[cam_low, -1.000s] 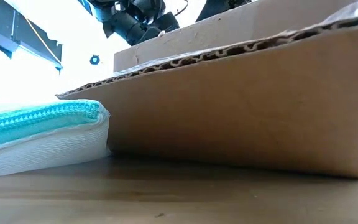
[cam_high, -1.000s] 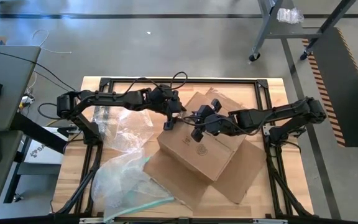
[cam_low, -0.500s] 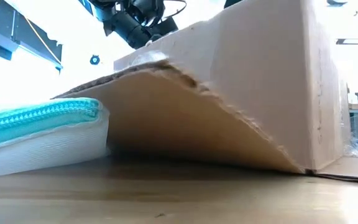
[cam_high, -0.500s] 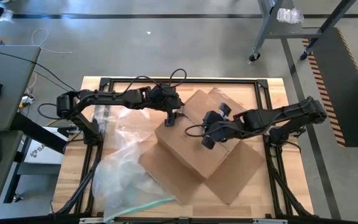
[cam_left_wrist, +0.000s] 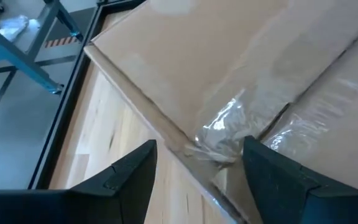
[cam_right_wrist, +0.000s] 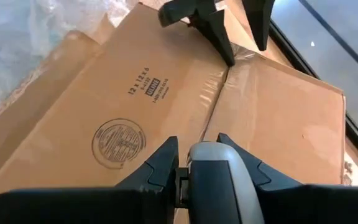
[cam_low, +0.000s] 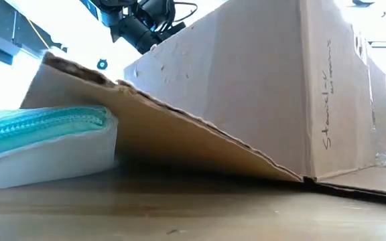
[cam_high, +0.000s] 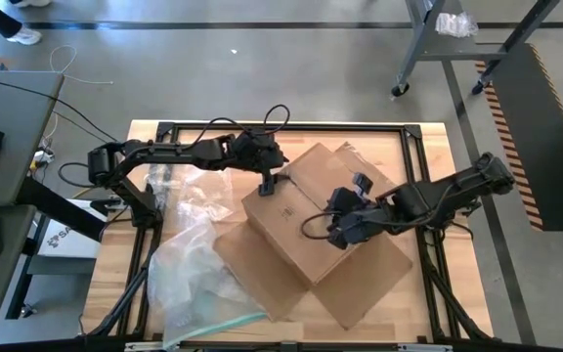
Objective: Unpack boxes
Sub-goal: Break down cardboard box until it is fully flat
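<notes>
**Both grippers meeting over the taped seam**

Left gripper (cam_high: 270,185) is hanging over the far-left edge of the cardboard box (cam_high: 306,220), fingers spread wide and gripping nothing; in its wrist view the crumpled end of the clear tape (cam_left_wrist: 225,127) is lying just between the two fingertips. I am keeping the right gripper (cam_high: 343,233) over the near-right part of the box's upper face. In its wrist view its fingers (cam_right_wrist: 160,168) are pinched around a pale rounded thing I cannot identify, right above the seam.

I am reading the box as upside down on the middle of the table (cam_high: 409,137), flaps splayed flat around it, one near flap riding up on the teal-edged pouch (cam_low: 42,130). Bubble wrap (cam_high: 194,269) is lying on the near-left.

What I am weighing is the seam: it is running from far-left to near-right, straight from one gripper to the other. The left gripper is nearer the loose tape end, so any peel would, I judge, be pulling along that line toward the right gripper.
</notes>
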You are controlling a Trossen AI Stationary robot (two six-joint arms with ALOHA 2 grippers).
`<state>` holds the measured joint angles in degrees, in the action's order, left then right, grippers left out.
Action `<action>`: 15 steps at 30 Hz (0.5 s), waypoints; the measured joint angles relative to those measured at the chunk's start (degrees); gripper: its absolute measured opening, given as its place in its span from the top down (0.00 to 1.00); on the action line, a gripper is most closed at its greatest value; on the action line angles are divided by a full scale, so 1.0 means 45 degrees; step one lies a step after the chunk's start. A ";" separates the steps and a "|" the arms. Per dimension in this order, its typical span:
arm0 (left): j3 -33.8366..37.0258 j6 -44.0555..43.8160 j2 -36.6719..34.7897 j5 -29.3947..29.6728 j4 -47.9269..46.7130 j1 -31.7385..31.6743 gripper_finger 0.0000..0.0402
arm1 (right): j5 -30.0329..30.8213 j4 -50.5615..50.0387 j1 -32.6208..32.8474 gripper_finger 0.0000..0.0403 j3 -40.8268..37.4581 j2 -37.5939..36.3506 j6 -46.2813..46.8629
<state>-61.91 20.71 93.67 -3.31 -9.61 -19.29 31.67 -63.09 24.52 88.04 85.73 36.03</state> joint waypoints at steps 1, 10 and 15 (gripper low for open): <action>0.0033 -0.0021 0.0000 -0.0010 0.0011 -0.0013 0.47 | 0.0065 -0.0008 0.0129 0.83 0.0031 -0.0004 -0.0005; 0.0112 -0.0051 -0.0012 0.3036 0.0311 -0.0156 0.47 | -0.0376 -0.0416 0.1047 0.83 0.0284 -0.0286 0.0079; 0.0141 -0.0146 -0.0234 0.3832 0.0321 -0.0262 0.47 | 0.1299 -0.1247 0.1006 0.83 0.0255 0.0040 0.0106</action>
<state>-61.28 20.05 92.62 13.93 -8.16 -20.47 37.52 -68.70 29.04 89.19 85.92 36.51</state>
